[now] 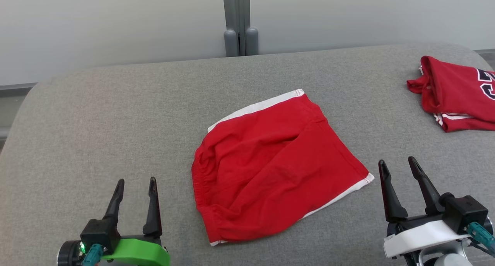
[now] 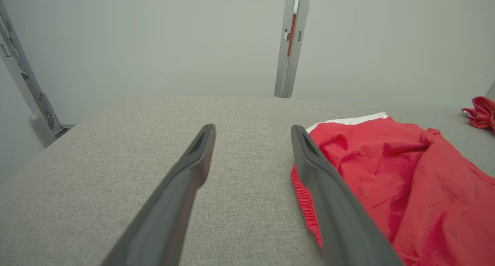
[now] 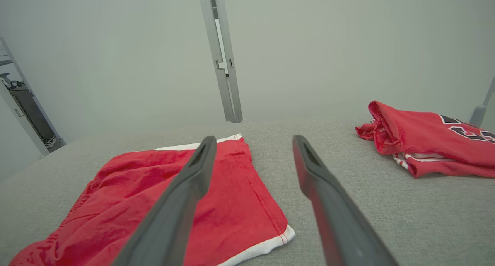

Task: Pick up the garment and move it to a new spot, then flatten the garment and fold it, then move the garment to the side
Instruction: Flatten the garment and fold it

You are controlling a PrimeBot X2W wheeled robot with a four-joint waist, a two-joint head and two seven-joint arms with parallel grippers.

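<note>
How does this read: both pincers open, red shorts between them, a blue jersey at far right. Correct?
Not quite: the jersey is red, not blue, as the head view shows. The left pincer and right pincer are open, with the red shorts between them.

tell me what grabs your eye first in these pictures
The red shorts with white trim lie rumpled in the middle of the grey padded surface. A red jersey sits bunched at the far right edge. The left gripper and right gripper stand open at the front, one each side of the shorts, holding nothing.
</note>
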